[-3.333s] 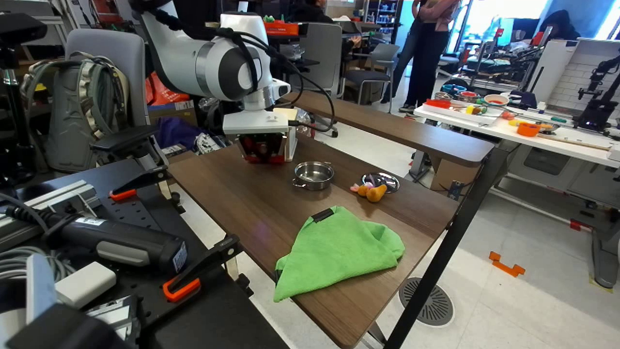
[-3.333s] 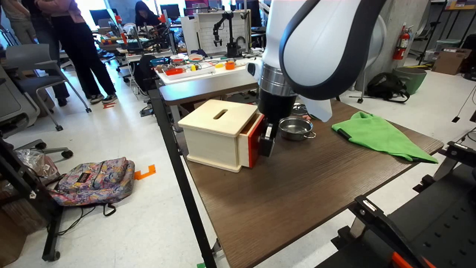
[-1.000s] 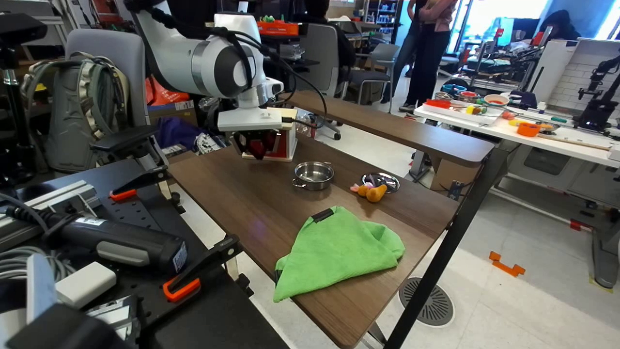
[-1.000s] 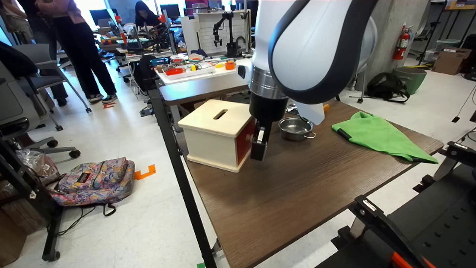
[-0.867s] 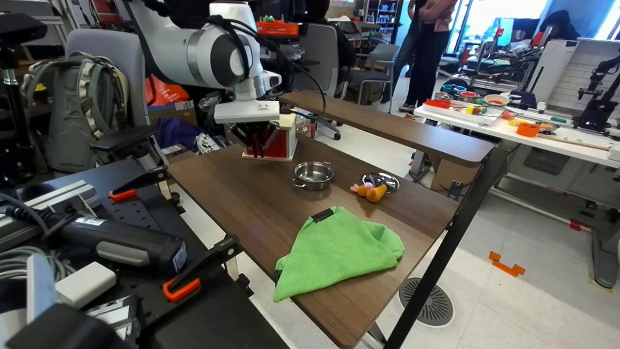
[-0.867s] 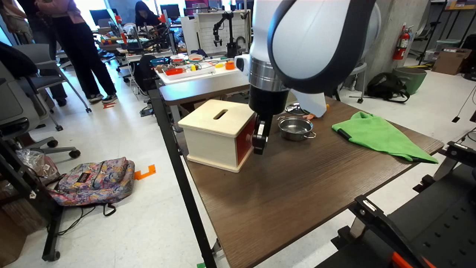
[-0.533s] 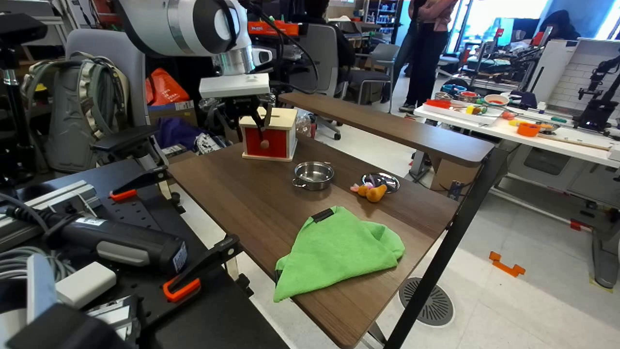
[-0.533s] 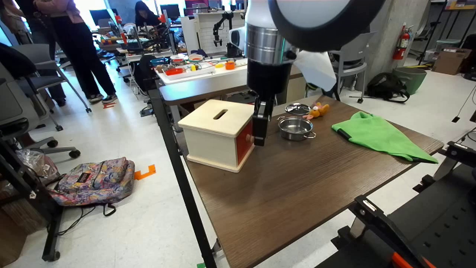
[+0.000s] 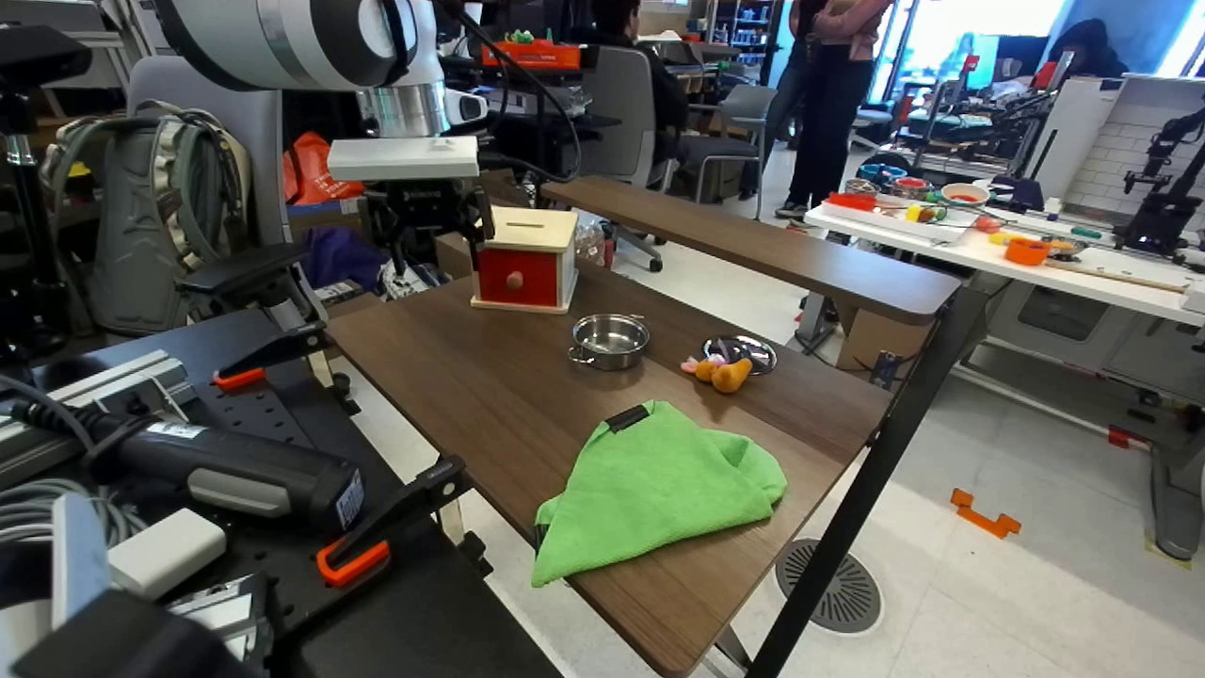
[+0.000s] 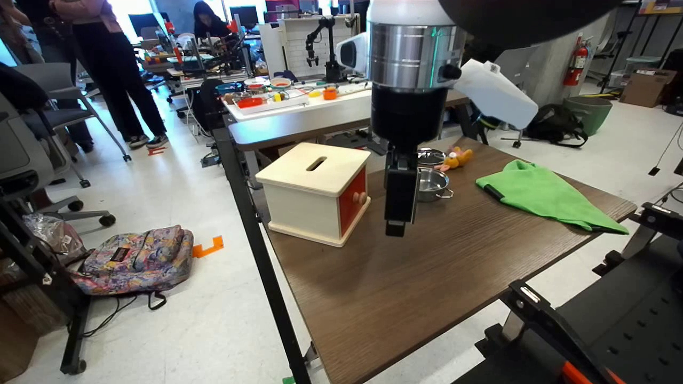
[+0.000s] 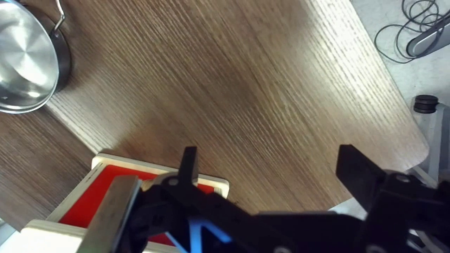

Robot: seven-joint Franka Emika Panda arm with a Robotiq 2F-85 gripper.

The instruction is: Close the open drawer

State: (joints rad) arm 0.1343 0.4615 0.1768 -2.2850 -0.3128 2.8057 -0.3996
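Drawer [image 9: 543,288] is fully closed, just beside but clear of my end effector [image 11: 268,158]; I see its jaws spread wide apart.

I read the brown wood-grain bench [image 11: 246,98] as finely streaked, with a pale sheen along one edge in my wrist view. By its left edge in an exterior view, the cube-shaped tan wooden box [image 10: 304,213] looks smooth and matt; its red-fronted drawer [image 9: 538,278] is an even, low-shine red, the round knob [image 9: 515,281] pale wood. The small round bowl [image 9: 610,352] is polished metal; the shallow silver disc [image 9: 753,350], near the far edge, mirror-bright metal. Over another edge drapes the folded green cloth [image 9: 668,490], matt and softly textured. My black fingers [image 11: 357,172] look matt; plastic or rubber, I cannot tell.
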